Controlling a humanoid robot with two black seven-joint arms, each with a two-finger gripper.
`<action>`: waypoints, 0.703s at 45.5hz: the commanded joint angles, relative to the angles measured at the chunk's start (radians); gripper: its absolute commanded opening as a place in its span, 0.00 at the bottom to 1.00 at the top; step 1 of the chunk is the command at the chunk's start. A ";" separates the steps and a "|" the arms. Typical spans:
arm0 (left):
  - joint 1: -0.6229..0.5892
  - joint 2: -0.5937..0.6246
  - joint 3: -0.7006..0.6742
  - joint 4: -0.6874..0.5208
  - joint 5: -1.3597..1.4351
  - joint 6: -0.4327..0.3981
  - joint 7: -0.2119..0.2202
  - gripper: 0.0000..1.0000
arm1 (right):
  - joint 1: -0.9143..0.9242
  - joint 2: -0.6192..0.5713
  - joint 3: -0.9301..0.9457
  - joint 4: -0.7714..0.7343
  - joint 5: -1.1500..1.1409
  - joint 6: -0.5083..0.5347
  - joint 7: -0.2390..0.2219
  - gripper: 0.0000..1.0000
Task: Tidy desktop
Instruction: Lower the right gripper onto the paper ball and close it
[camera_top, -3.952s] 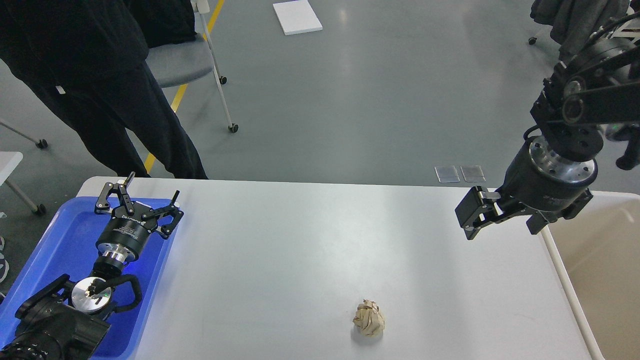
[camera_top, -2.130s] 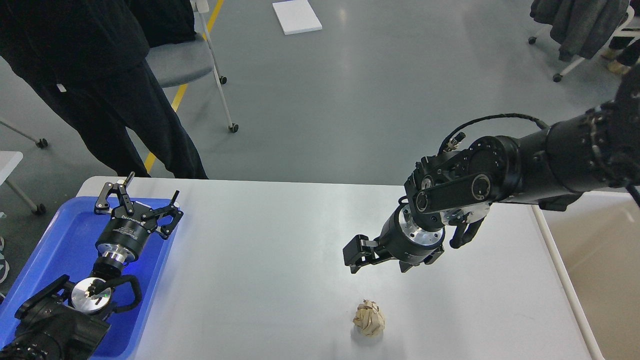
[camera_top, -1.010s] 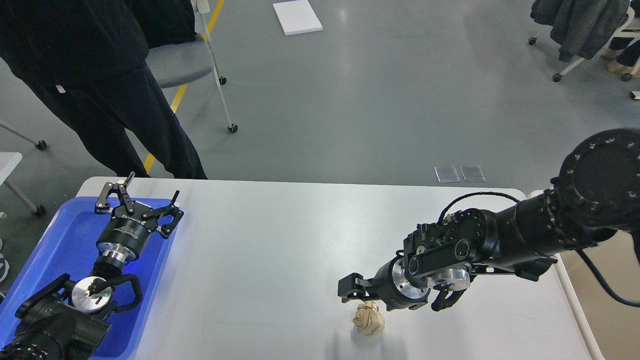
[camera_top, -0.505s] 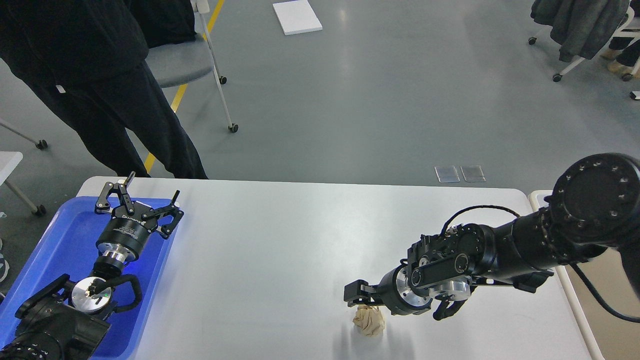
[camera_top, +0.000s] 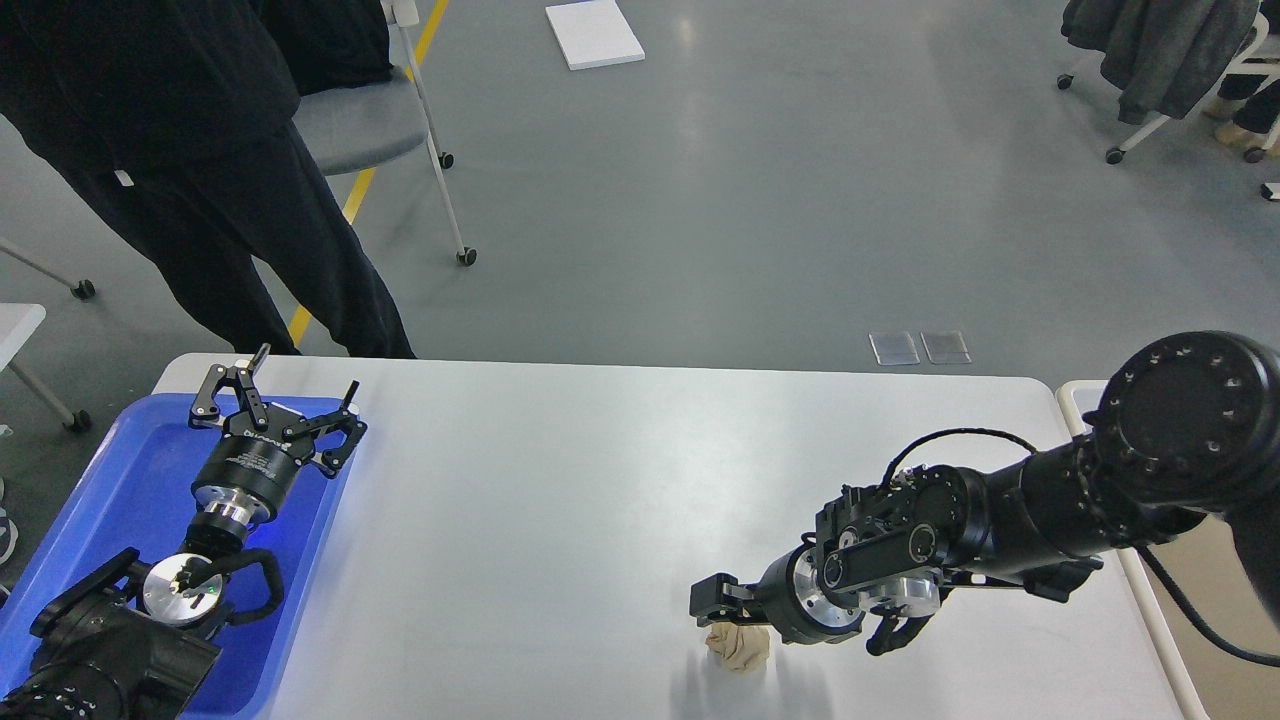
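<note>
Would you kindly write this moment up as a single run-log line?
task: tidy desktop | right gripper: low over crumpled paper ball, grasp unclear | left gripper: open above blue tray | paper ball on desktop

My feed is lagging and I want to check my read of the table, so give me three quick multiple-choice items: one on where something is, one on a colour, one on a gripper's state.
1. Where does the crumpled paper ball lie?
A. In the blue tray
B. On the desktop, near its front edge, right of centre
C. On the floor by the chair

2. What colour is the tray under the left arm?
A. Blue
B. Red
C. Green

3. How is the left gripper?
A. Shut on the paper ball
B. Out of view
C. Open, holding nothing

Answers: 1 B, the crumpled paper ball rests on the desktop right below the right gripper. 2 A, the tray is plainly blue. 3 C, the left gripper has its fingers spread wide above the tray with nothing between them.
</note>
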 joint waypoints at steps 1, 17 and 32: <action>-0.001 0.000 0.001 0.000 0.000 0.000 0.000 1.00 | -0.033 0.000 0.015 -0.024 -0.005 -0.001 0.001 0.97; 0.001 0.000 0.001 0.000 -0.002 0.000 0.000 1.00 | -0.066 0.000 0.015 -0.044 -0.061 -0.002 0.005 0.63; -0.001 0.000 0.001 0.000 -0.002 0.000 0.000 1.00 | -0.076 0.000 0.015 -0.054 -0.061 -0.009 0.002 0.00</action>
